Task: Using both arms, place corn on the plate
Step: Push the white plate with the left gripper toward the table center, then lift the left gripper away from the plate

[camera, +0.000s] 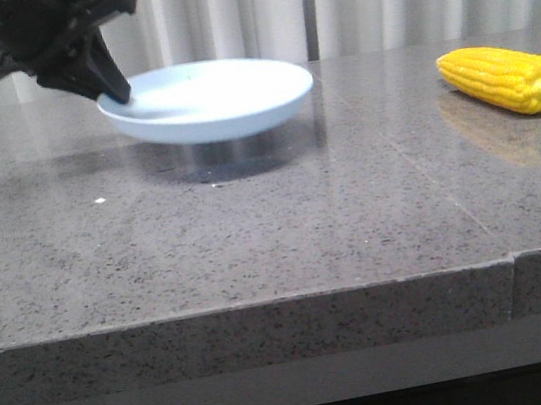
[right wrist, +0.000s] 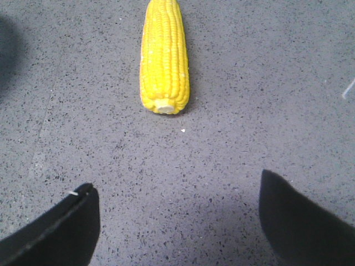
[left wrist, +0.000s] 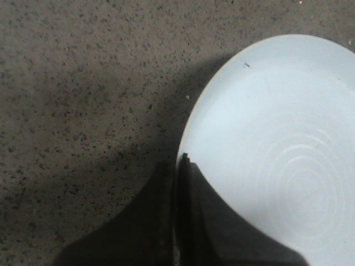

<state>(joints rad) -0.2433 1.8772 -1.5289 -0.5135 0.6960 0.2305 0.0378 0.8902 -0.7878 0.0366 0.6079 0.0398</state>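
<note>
I see the left gripper (camera: 121, 94) clamped on the rim of the pale blue plate (camera: 211, 100), holding it clear of the grey stone table (camera: 255, 235), its shadow beneath. The corn (camera: 503, 78), bright yellow with neat kernel rows and a pale stub end, lies far right. My right gripper (right wrist: 178, 221) hangs spread wide over the table, short of the stub end.

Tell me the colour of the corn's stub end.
Pale yellow on the corn, clearest in the right wrist view.

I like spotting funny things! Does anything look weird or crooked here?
Yes: the plate isn't flat on the table. The left gripper pinches its rim, so it hangs tilted above its shadow. The corn lies whole, nothing spilled.
</note>
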